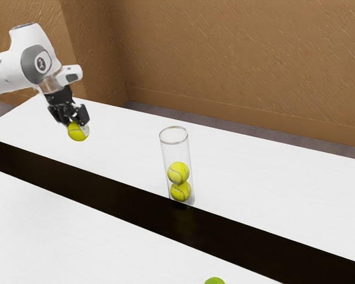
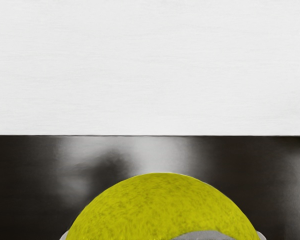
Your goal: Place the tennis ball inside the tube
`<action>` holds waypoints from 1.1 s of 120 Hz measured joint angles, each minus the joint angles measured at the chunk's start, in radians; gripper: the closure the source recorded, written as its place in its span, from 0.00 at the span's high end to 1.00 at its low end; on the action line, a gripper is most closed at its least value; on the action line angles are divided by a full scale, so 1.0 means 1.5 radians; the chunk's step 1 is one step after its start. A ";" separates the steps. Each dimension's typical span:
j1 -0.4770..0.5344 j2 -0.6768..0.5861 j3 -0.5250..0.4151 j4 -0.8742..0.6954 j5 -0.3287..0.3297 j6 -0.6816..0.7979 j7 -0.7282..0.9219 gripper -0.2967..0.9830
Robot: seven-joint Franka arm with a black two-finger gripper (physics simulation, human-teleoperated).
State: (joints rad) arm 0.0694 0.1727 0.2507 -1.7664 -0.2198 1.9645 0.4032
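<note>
1. Claw (image 1: pixel 77 125): closed in on the held tennis ball (image 1: pixel 77 132), pinching it from two sides. In the wrist view, pale tips show at both flanks of the ball; the rest of them lies beyond the lower edge.

2. Desk (image 1: pixel 284 177): white, cut off by the exterior view's edges. Dark glossy strip (image 1: pixel 106 187) runs across it; blurred reflections in the strip, source not identifiable in the wrist view.

3. Clear tube (image 1: pixel 164 160): upright, long axis vertical, open rim facing up. Base hard to make out against the strip's far edge.

4. Held tennis ball, position: raised above the desk, outside the tube and well apart from it, toward the exterior view's left. Upper part partly covered by the claw; lower part cut off in the wrist view. Orientation: round, no long axis; seam direction cannot be read. Appearance: yellow-green, finely mottled, with a grey patch at the wrist view's lower edge.

5. Two balls (image 1: pixel 178 172) in the tube: stacked, upper resting on lower, both yellow with pale curved seams.

6. Green rounded object (image 1: pixel 215 281): mostly cut off at the exterior view's lower edge; identity uncertain.
</note>
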 joint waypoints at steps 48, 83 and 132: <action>-0.116 0.042 -0.104 0.185 0.038 -0.140 -0.142 0.43; -0.146 0.087 -0.165 0.240 0.049 -0.164 -0.252 0.43; -0.149 0.127 -0.174 0.278 0.053 -0.168 -0.365 0.56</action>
State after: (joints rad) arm -0.1535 0.3638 -0.0107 -1.3498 -0.1401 1.7123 -0.1442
